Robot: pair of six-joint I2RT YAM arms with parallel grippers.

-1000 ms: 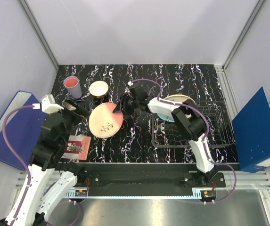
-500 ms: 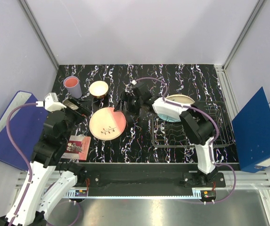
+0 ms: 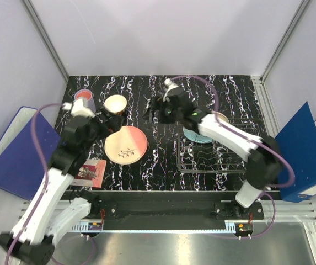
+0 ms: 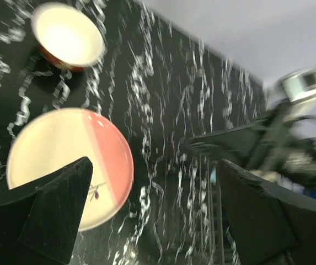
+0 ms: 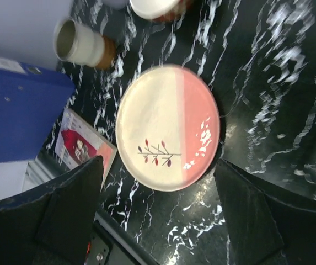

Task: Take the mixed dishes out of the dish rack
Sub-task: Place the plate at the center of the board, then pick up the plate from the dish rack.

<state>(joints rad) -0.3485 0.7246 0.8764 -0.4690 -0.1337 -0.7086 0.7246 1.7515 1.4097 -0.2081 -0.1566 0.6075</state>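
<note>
Starting at the right claw (image 5: 158, 165), we find its two blunt black fingers (image 5: 69, 215) spread wide with nothing between them, hanging over bare tabletop beside the pink-half plate (image 5: 167, 127). That plate lies flat and face up on the table (image 3: 229, 94), just left of the dish rack (image 3: 224, 160). It is round, so it has no long axis. Its straight colour seam splits a matte cream half from a glossy pink one, and the pink half is turned toward the rack. A dark sprig with small red leaves sits on the cream side near the seam.

The left claw (image 4: 155, 165) also gapes wide and empty, above the same plate's left rim. Beyond it sits the red bowl (image 4: 67, 36), upright, cream inside and shiny red outside. A brown-cream cup (image 5: 83, 44) shows us its mouth; we cannot tell whether it stands or lies. The lilac tumbler (image 3: 84, 95) stands at the far left, partly behind the left arm.

The rack is thin silver wire, with its long side running left to right. The blue-half plate (image 3: 193, 135) stands on edge at the rack's far left end, partly behind the right arm. A red card (image 3: 89, 171) lies near the table's front left edge. The tabletop is black with white veining.
</note>
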